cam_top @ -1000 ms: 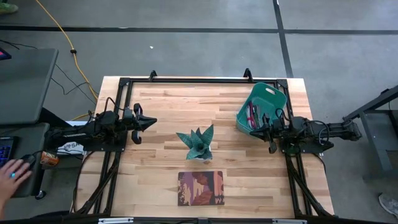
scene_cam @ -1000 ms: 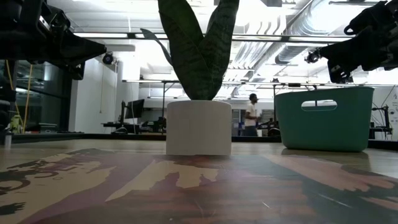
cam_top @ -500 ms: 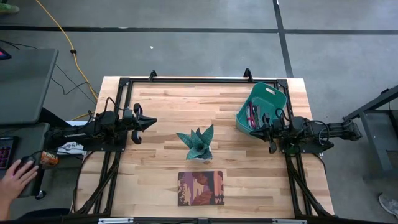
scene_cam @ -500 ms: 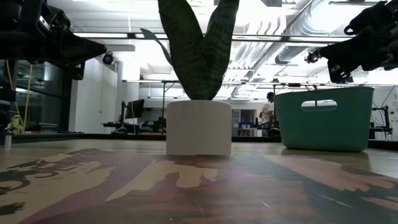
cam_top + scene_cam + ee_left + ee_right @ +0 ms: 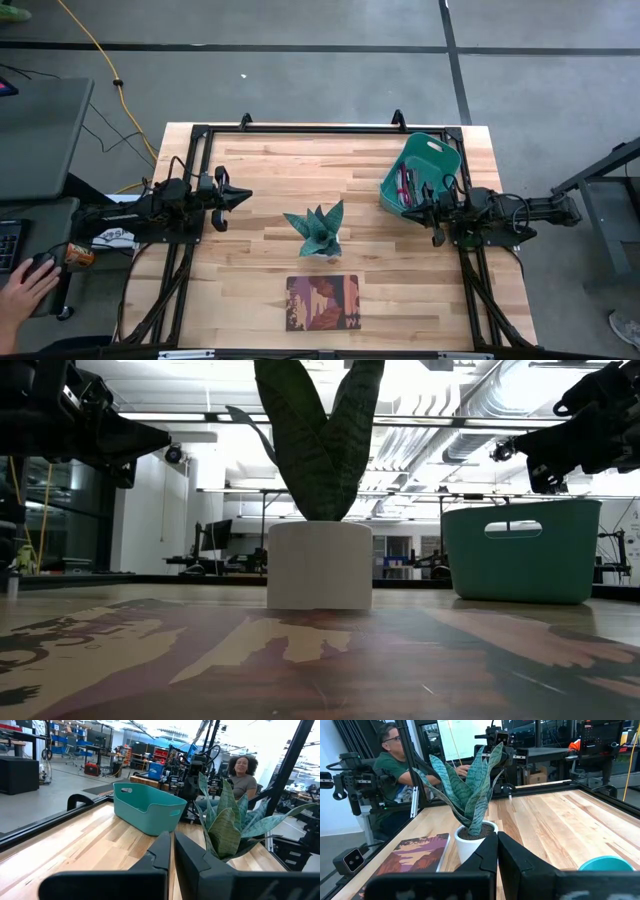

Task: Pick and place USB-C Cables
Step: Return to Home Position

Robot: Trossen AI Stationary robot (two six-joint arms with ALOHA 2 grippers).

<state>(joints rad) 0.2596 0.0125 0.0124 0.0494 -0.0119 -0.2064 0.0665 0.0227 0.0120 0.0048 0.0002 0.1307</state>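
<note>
Step in hand, by my reading: return to home. All the cable I can find is already in the container, so only parking the arms looks to be left.

Positions, taken from the potted snake plant [image 5: 316,232]:
- USB-C cables [image 5: 404,186]: inside the teal basket [image 5: 432,150], which stands to the plant's right and toward the far edge. Dark red and pale strands show. The separate bundles cannot be counted.
- Left gripper [image 5: 246,197]: well apart to the plant's left, fingers pressed together with nothing between them.
- Right gripper [image 5: 407,212]: to the plant's right, just beside the basket's near rim, fingers likewise pressed together and empty.
- Book [image 5: 323,302]: flat on the plant's near side.

Doing the step well (judgement):
- Keep both pairs of fingers shut.
- Draw each arm straight away from the plant at its present height.
- The right arm needs the care. Its tip sits close to the basket rim, and a dip or sideways swing could nudge the basket and disturb the cables.

View notes:
- Only the high view looks down into the basket. It also catches a person's hand [image 5: 25,287] at a desk far to the plant's left.
- The low view hides the contents behind the basket wall [image 5: 522,565]. It alone shows height: both grippers hang well off the wood, the right one [image 5: 497,452] above rim level.
- The wrist views settle finger state: left [image 5: 172,836], right [image 5: 497,836].
- People sit beyond the table in both wrist views.
</note>
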